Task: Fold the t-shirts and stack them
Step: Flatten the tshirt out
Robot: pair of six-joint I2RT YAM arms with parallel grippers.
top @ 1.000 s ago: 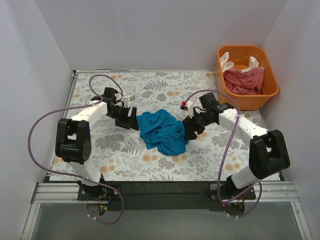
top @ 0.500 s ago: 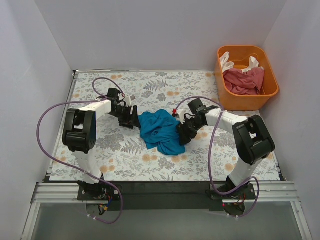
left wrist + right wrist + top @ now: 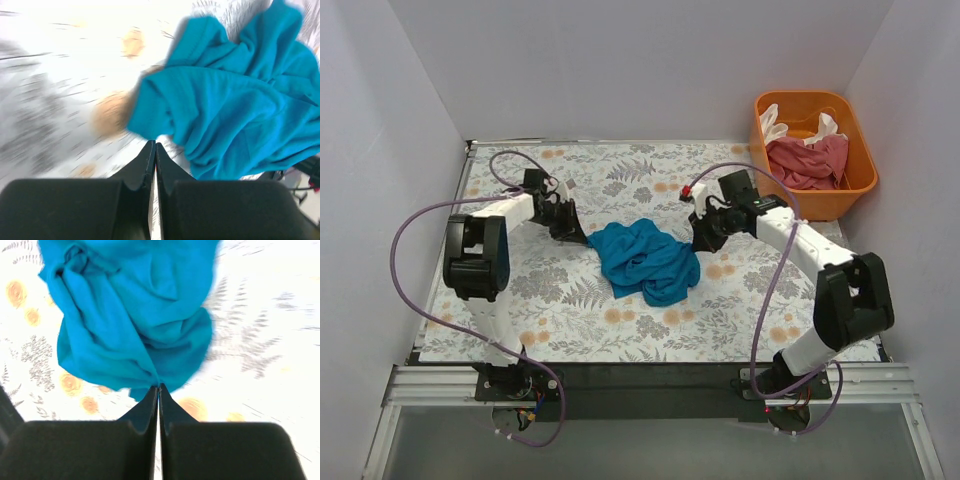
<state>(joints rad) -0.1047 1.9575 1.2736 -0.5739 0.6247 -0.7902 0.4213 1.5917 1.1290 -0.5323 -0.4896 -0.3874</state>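
Observation:
The teal-blue t-shirt (image 3: 645, 260) lies crumpled in the middle of the flowered table cover. My left gripper (image 3: 582, 236) is at its left edge, shut, and its tips (image 3: 154, 145) pinch the hem of the teal cloth (image 3: 235, 110). At the shirt's upper right edge my right gripper (image 3: 698, 243) is shut too. A fold of the teal cloth (image 3: 130, 315) runs straight into its closed tips (image 3: 159, 386). A dusty pink-red t-shirt (image 3: 810, 160) and a cream-white one (image 3: 772, 125) lie bunched in the orange tub.
The orange plastic tub (image 3: 860, 185) stands at the back right corner, close behind the right arm. White walls close in the table on three sides. Purple cables loop over both arms. A black rail runs along the near edge.
Both grippers have gone from open to shut at the teal shirt's edges. Both moved slightly toward the back of the table.

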